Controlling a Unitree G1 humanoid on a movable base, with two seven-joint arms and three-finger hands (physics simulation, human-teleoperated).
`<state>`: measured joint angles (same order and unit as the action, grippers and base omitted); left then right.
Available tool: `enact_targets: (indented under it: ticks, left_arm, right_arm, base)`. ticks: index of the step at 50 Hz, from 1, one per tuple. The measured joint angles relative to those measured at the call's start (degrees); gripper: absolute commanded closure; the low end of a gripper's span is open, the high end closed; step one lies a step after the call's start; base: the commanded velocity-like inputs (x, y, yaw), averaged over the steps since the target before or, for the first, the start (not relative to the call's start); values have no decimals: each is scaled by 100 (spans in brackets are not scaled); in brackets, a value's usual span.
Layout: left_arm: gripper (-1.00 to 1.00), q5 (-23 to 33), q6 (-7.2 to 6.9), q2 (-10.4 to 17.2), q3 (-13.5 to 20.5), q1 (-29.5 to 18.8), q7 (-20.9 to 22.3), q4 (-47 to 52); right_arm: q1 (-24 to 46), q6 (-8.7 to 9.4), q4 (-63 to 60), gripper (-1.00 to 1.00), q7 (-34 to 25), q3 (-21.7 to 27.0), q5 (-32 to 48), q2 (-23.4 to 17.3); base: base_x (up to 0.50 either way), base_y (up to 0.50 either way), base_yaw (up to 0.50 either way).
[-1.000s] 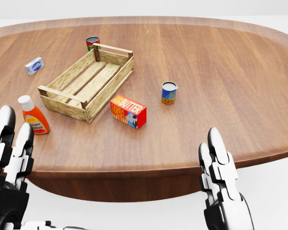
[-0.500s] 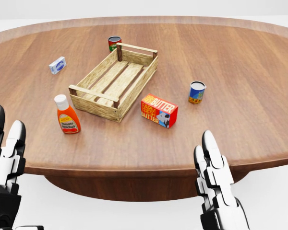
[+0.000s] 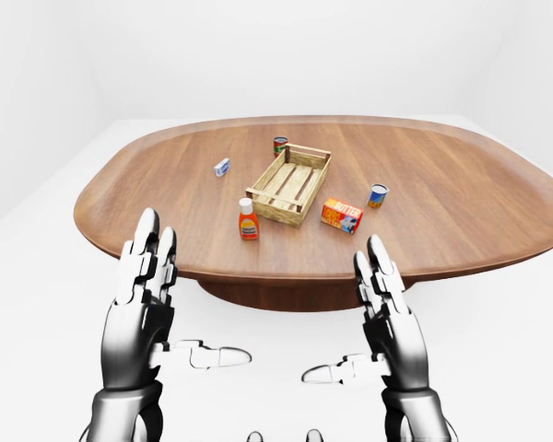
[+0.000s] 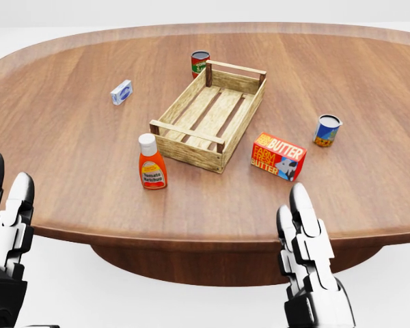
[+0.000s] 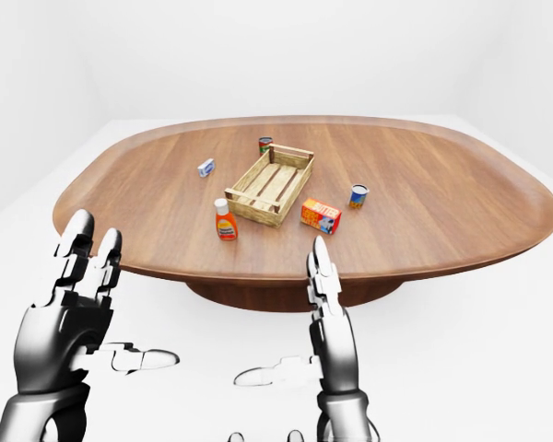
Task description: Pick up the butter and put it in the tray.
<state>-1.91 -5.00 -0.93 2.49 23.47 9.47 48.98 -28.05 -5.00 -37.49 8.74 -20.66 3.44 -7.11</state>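
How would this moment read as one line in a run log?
butter: on table, beside tray | left hand: open | right hand: open | phase: approach

In the head view, a tray (image 4: 212,116) is set mid-table (image 4: 68,178), with the butter (image 4: 279,156) just to its lower right. A bottle (image 4: 151,162) is stood at its lower left, a can (image 4: 200,63) at its top corner, a small box (image 4: 121,91) further left, and another can (image 4: 327,130) well to the right
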Motion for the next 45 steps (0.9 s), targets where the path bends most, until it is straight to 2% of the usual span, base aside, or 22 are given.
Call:
enact_targets:
  ticks: [11, 45]
  left_arm:
    - [-100, -23, 0, -24, 10, 17, 21, 50]
    - [-100, -21, 0, -38, 1, 31, 25, 68]
  right_arm:
    - [54, 0, 3, -100, -78, 204, -333, 103]
    - [14, 0, -49, -100, -213, 338, -562, 156]
  base:
    - [8, 0, 0]
    - [35, 0, 0]
